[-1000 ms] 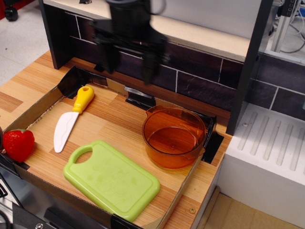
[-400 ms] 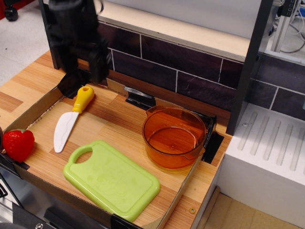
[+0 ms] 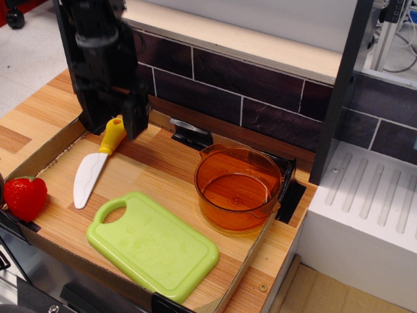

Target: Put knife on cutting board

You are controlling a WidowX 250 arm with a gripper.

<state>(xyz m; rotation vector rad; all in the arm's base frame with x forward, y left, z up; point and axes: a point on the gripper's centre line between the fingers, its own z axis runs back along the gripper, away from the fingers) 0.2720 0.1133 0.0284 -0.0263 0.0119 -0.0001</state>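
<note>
Black gripper, fingers apart, straddles the yellow handle of the knife; the cutting board lies nearer, beside an orange pot.

The hand hides the top of the knife handle, and its grip cannot be made out.

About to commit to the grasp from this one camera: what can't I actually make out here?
- Gripper: the dark arm body blurs the fingers; whether they touch the knife handle is unclear.
- Knife handle's top end: hidden behind the gripper.
- Cutting board: embossed pattern too faint to read.
- Orange pot: its far handle is indistinct.
</note>
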